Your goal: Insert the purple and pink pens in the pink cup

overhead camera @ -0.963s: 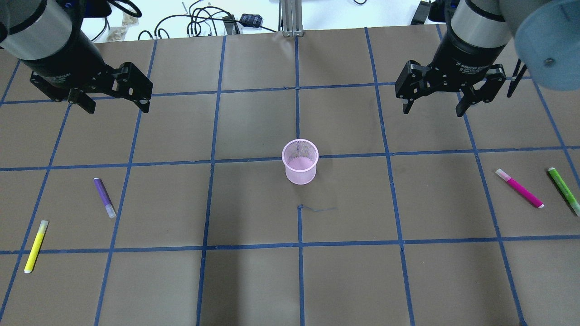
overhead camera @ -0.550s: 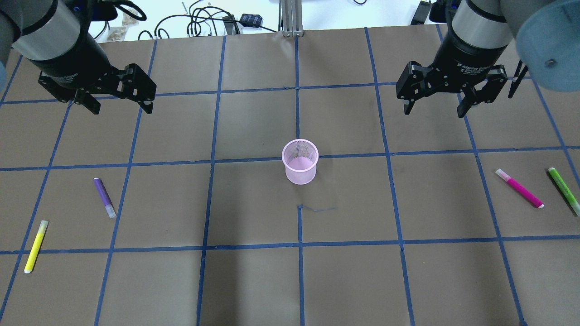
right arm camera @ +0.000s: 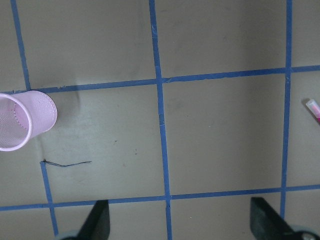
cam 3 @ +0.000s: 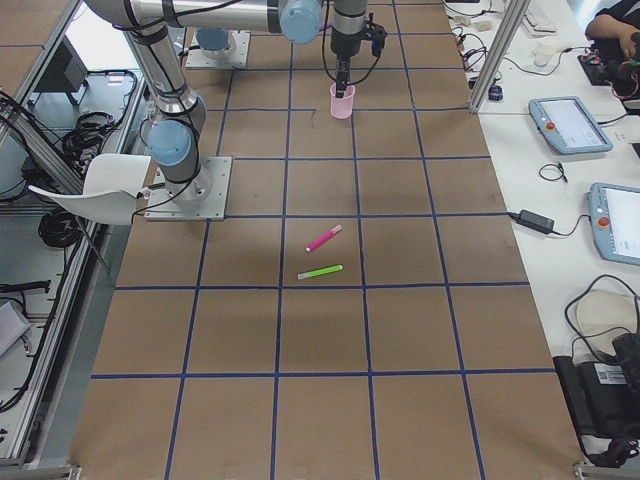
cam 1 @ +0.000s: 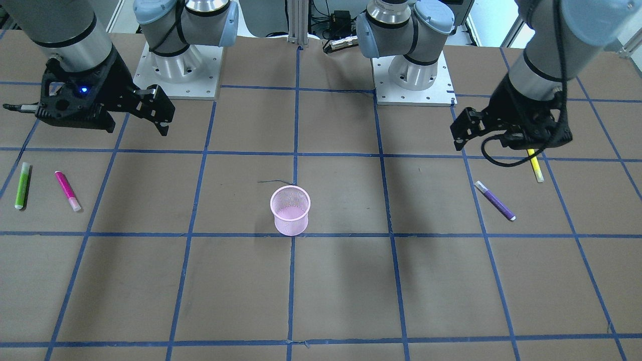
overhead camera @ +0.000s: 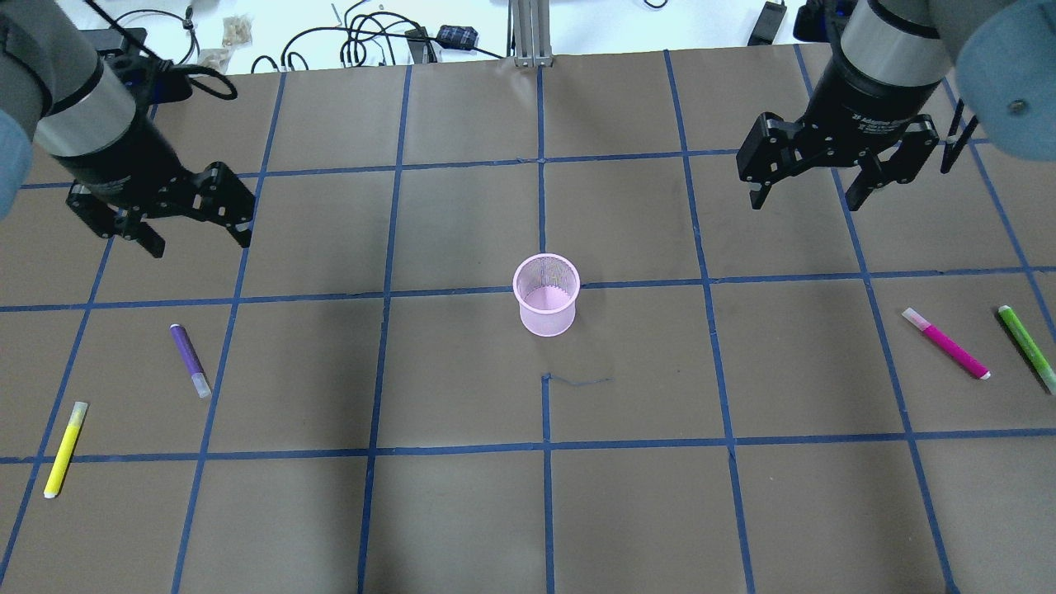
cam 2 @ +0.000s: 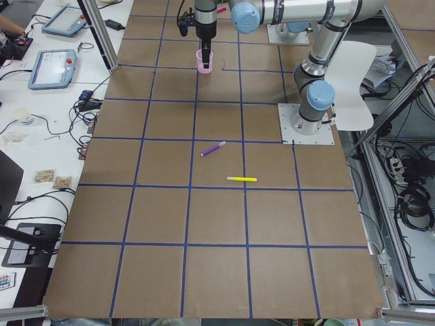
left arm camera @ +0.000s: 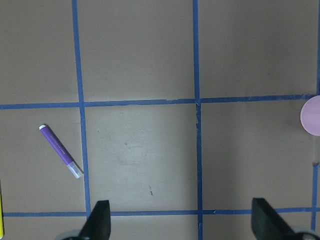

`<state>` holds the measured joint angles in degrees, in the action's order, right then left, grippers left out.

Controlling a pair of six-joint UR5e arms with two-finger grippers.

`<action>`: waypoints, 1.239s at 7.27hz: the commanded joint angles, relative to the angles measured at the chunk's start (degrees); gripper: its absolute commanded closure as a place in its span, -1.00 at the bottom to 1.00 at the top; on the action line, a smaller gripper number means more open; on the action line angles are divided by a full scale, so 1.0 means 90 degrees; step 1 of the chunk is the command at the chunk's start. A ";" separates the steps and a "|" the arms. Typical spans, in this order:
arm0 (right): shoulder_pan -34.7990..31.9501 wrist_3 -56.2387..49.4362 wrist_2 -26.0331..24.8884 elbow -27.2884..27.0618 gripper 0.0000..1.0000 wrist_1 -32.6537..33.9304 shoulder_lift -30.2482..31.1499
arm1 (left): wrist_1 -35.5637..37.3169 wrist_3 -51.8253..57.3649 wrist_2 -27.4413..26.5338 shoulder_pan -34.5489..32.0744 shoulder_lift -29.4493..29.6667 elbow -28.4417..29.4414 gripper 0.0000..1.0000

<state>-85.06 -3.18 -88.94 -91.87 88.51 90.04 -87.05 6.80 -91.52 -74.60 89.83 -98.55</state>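
Across the surface (overhead camera: 462, 511), purple pen (overhead camera: 190, 360) and pink pen (overhead camera: 949, 345) still lay apart from the pink cup (overhead camera: 546, 305), but the left end effector (overhead camera: 200, 243), wide open and empty like the right end effector (overhead camera: 804, 205), had neared the purple pen, presumably its first pickup.
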 commanded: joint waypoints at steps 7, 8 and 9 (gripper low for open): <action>0.3754 -0.8940 0.0009 -0.2345 -1.00 0.2786 -0.0141 | 0.3080 0.0259 -0.0115 0.2241 0.2224 -0.0798 -1.00; 0.4086 -0.9659 0.0009 -0.2795 -1.00 0.3508 -0.0161 | 0.3090 0.0222 -0.0096 0.2321 0.2274 -0.0837 -1.00; 0.4157 -0.9763 0.0057 -0.3109 -1.00 0.3670 -0.0287 | 0.3119 0.0144 -0.0105 0.2322 0.2284 -0.0856 -1.00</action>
<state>-49.78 -86.22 -88.77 -115.54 117.19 88.38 -59.54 8.58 -92.48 -54.37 109.90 -105.99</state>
